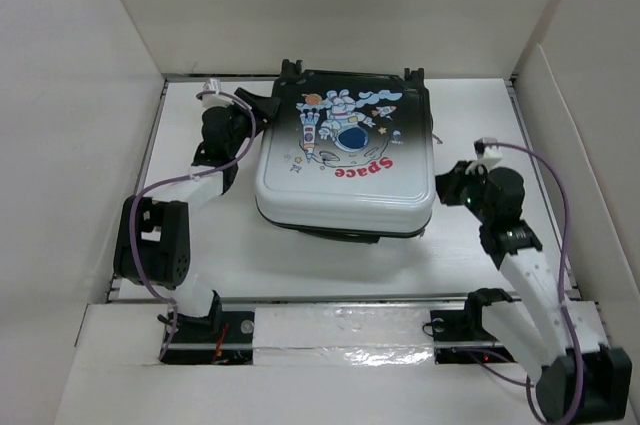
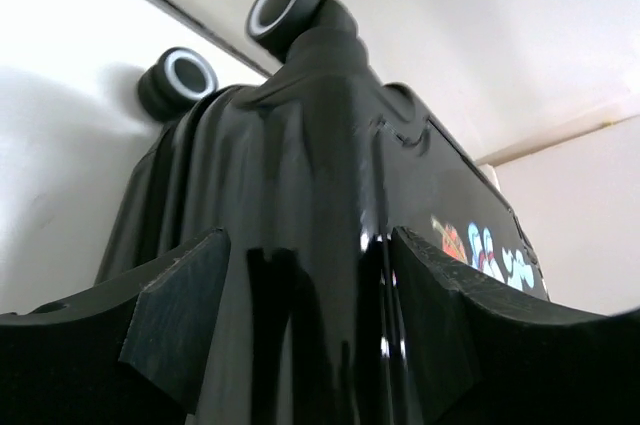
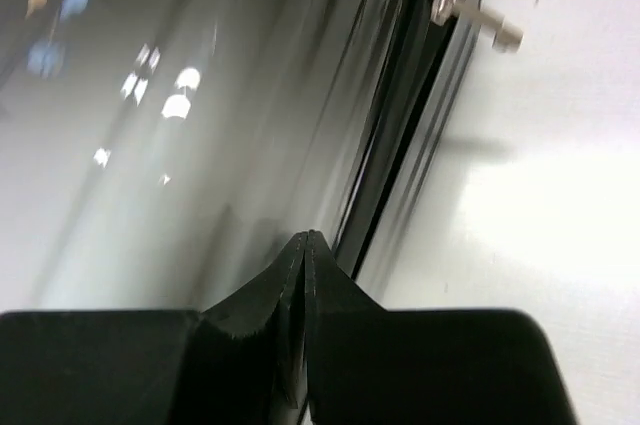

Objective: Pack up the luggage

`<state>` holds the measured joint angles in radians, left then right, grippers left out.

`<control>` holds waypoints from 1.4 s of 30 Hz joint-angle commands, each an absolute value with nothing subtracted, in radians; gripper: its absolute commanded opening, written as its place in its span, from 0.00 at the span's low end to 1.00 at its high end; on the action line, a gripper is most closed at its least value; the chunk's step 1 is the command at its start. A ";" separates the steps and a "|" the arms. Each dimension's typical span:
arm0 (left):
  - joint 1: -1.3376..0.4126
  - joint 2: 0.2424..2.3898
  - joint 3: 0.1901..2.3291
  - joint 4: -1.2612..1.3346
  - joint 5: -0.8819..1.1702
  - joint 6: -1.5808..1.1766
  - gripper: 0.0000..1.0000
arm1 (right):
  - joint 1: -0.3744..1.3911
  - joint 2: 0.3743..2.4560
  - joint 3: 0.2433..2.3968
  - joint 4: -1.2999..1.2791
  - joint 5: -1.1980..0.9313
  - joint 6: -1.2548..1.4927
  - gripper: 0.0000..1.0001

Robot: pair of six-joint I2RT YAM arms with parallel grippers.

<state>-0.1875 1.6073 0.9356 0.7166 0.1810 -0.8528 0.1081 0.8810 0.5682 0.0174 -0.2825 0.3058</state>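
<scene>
The luggage point(image 1: 345, 160) lies flat and closed in the middle of the table, astronaut and red "Space" print up, wheels at the far edge. My left gripper point(image 1: 258, 110) is open at its far left corner. In the left wrist view the fingers point(image 2: 180, 315) stand wide apart around the glossy black shell point(image 2: 320, 125), with two wheels point(image 2: 285, 0) beyond. My right gripper point(image 1: 447, 183) is shut and empty, its tip point(image 3: 305, 240) against the white right side of the luggage point(image 3: 150, 145), next to the dark zipper seam point(image 3: 400, 125). A metal zipper pull point(image 3: 475, 17) sticks out farther along.
White walls point(image 1: 80, 95) enclose the table on the left, back and right. A rail with shiny tape point(image 1: 340, 330) runs along the near edge between the arm bases. Purple cables point(image 1: 560, 195) loop off both arms.
</scene>
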 commanded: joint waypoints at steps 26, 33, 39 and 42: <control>-1.423 0.985 0.684 0.515 -0.284 -0.359 0.05 | 0.449 0.542 0.456 -0.251 -0.204 0.334 0.07; -1.424 0.709 0.340 0.456 -0.336 -0.698 0.03 | 0.528 0.296 0.385 -0.403 -0.281 0.403 0.00; -1.424 0.745 0.285 0.379 -0.380 -0.802 0.27 | 0.563 0.299 0.365 -0.410 -0.290 0.425 0.35; -1.375 0.833 0.313 0.409 -0.379 -0.790 0.32 | 0.563 0.336 0.370 -0.397 -0.264 0.433 0.43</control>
